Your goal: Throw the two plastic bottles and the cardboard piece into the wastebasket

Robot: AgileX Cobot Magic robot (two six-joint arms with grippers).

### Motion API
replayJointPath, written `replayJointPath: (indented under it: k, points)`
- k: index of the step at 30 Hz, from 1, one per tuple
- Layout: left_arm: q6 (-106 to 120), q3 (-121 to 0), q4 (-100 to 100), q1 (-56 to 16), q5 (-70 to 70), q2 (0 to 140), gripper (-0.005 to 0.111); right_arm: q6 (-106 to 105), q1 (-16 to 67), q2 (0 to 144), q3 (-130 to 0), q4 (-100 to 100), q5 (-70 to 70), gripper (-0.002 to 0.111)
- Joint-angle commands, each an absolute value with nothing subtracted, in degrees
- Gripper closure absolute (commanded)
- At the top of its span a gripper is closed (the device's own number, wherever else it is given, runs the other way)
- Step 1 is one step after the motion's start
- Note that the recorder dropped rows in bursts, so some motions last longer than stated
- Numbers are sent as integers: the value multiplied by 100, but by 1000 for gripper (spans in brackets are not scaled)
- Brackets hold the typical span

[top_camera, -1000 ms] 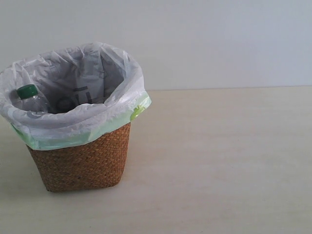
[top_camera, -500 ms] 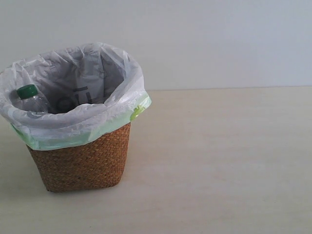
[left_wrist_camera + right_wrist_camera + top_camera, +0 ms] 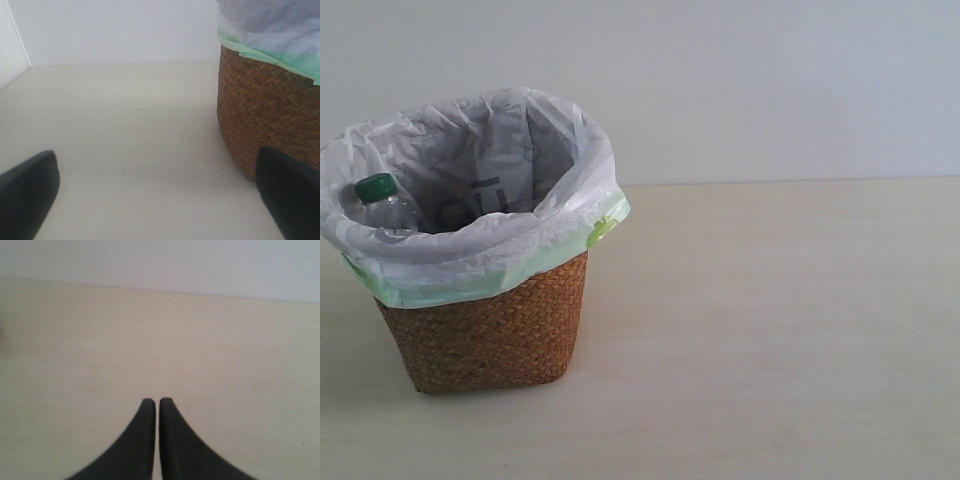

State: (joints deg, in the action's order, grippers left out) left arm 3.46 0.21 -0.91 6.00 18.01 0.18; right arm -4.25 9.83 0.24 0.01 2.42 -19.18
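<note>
The brown wicker wastebasket [image 3: 490, 335] with its white and pale green bag stands at the left of the exterior view. Inside it leans the stouter clear bottle with the green cap [image 3: 377, 187]. The slim bottle and the cardboard piece are not visible. No arm shows in the exterior view. In the left wrist view my left gripper [image 3: 162, 187] is open and empty, one finger [image 3: 27, 192] far from the basket, the other close to the basket's wall [image 3: 265, 115]. In the right wrist view my right gripper [image 3: 158, 402] is shut on nothing above bare table.
The pale wooden table [image 3: 770, 330] stretches bare to the right of the basket, with a plain grey-white wall behind it. A wall corner [image 3: 17, 35] shows in the left wrist view.
</note>
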Motion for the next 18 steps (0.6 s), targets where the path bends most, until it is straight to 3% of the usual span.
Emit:
replayJointPath:
  k: [1, 18]
  points:
    - [296, 0, -102, 614, 1758, 0, -1, -220, 960, 0, 0, 239, -1965, 108]
    - [296, 0, -102, 614, 1758, 0, -1, -159, 972, 0, 0, 239, -1955, 108]
